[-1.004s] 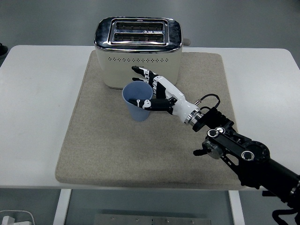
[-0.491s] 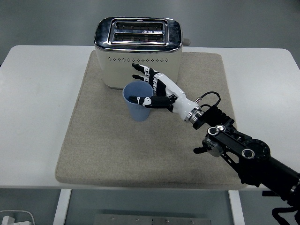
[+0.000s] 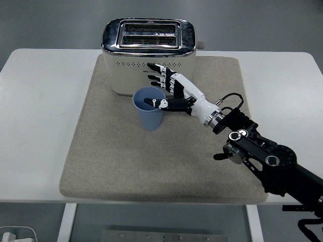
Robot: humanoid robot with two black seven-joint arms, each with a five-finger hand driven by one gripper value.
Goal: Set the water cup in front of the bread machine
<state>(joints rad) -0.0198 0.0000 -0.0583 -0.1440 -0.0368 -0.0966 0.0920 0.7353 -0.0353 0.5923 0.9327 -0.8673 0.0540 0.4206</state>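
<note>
Blue plastic cup [image 3: 149, 109] was stood before the toaster [image 3: 148, 55]; right hand [image 3: 174, 91] was spread open, nothing gripped. A clean withdrawal was needed, thumb cleared first.

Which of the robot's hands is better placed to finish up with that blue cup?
The right. The right hand is beside the blue cup standing before the toaster, fingers spread, so it need only pull away. No left arm shows.

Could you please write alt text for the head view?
The right hand, fingers spread, is beside a blue cup standing upright on a beige mat in front of a cream toaster on a white table.
</note>
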